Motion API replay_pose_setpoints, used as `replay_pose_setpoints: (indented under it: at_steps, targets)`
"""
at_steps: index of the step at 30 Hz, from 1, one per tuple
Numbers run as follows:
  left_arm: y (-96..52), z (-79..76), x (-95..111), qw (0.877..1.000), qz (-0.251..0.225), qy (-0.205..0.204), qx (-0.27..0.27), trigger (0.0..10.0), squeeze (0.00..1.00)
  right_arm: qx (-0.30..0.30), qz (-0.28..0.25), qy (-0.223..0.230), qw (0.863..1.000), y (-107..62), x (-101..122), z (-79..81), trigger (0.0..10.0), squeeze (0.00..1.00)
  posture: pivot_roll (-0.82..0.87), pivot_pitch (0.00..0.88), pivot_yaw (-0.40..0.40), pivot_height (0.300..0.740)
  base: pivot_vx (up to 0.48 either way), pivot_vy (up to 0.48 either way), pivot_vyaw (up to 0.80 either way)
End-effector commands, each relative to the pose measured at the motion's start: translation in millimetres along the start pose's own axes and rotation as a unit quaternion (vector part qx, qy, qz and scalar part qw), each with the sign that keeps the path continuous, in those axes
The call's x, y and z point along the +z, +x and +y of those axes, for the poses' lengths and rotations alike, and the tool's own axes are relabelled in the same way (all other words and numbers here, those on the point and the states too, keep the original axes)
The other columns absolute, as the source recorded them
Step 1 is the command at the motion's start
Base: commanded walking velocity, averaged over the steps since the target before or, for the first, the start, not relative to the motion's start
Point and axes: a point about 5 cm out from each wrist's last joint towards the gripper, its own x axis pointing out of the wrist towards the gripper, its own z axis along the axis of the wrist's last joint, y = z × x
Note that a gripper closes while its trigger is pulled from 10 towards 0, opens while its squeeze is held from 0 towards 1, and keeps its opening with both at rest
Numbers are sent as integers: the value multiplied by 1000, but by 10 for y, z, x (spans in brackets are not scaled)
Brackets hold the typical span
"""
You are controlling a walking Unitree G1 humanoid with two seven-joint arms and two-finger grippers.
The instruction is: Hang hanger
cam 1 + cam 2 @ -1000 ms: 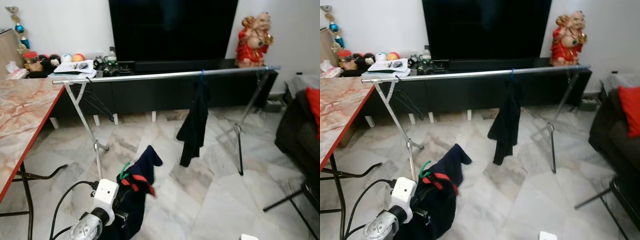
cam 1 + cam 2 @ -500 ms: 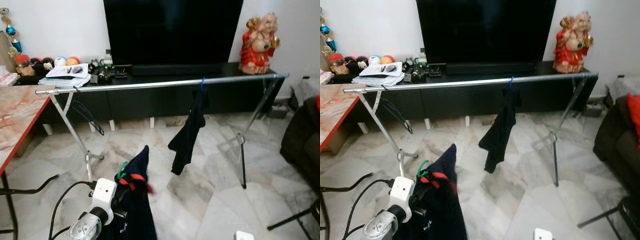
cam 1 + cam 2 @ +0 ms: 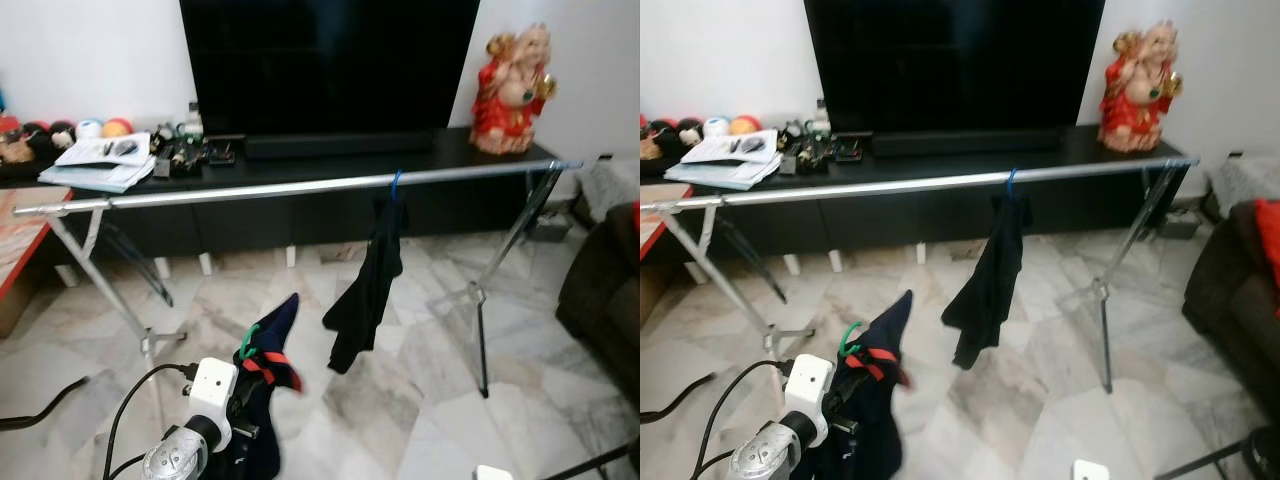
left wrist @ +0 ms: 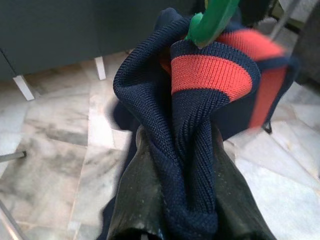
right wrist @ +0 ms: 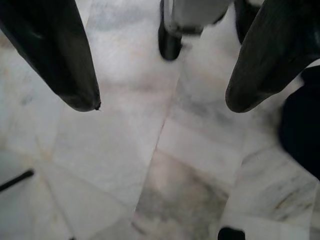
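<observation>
My left gripper is shut on a navy garment with a red stripe, which sits on a green hanger. In the left eye view that garment is held low at the near left, its green hook pointing up, well below and in front of the silver clothes rail. A black garment hangs on the rail from a blue hanger. My right gripper is open, hanging above the marble floor with nothing between its fingers.
Behind the rail stands a black TV console with a large TV, clutter at its left and a red statue at its right. A dark sofa is on the right, a red-edged table corner on the left.
The camera has turned and moved closer to the rail, so the table has slid off to the left. The held garment has swung; my left gripper stays shut on it.
</observation>
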Motion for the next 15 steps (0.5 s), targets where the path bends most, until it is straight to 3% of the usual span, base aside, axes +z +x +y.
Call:
replay_pose_setpoints:
  at_steps: [1,15]
  targets:
    - [-21,99,51,1000,-9,10,14,10000,0,16,0,3,1000,15,7,123,10000,0,78,13,-17,740,371,0,0]
    - [-7,88,59,1000,-10,12,10,10000,0,27,3,1,1000,21,-14,246,10000,0,81,2,-17,740,376,0,0]
